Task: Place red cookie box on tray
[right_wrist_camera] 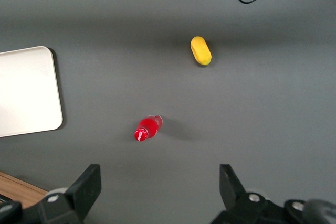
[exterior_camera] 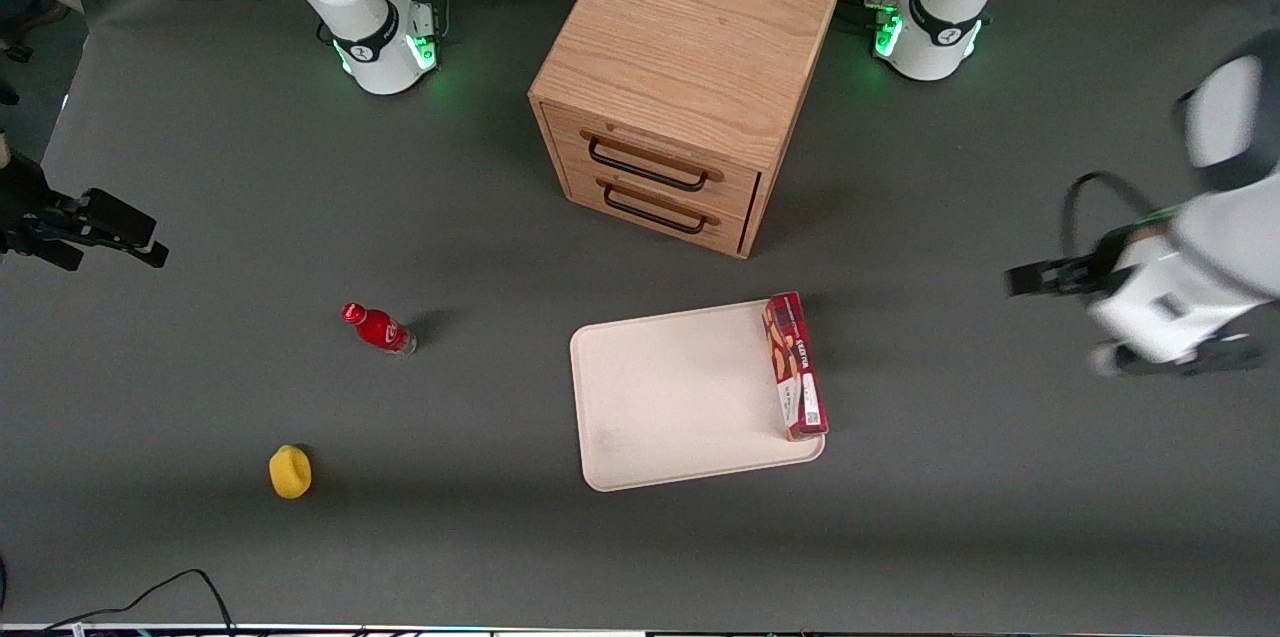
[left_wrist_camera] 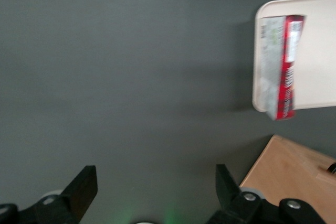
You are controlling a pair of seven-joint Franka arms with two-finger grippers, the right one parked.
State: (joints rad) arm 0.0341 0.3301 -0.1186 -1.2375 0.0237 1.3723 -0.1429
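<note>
Your gripper [left_wrist_camera: 155,190] on the working arm is spread wide with nothing between its fingers [left_wrist_camera: 84,187], and it hangs over bare grey table [exterior_camera: 1000,477] toward the working arm's end, well apart from the tray [exterior_camera: 680,397]. From the front, that gripper [exterior_camera: 1040,277] shows as a blurred dark shape at the end of the white arm, level with the tray's farther edge.

You can see the red cookie box [exterior_camera: 796,365] lying along the tray's short edge on the side toward the working arm. It rests on its long narrow side, its length running from farther to nearer the front camera. Its nearer end sits close to the tray's rounded corner; its farther end reaches the tray's farther edge. In the wrist view the red cookie box [left_wrist_camera: 281,66] lies just inside the rim of the tray [left_wrist_camera: 320,51], with one end poking slightly past the edge.

You also have a wooden cabinet [exterior_camera: 690,67] with two drawers standing farther from the front camera than the tray. Toward the parked arm's end lie a small red bottle [exterior_camera: 378,328] and, nearer the front camera, a yellow object [exterior_camera: 290,472].
</note>
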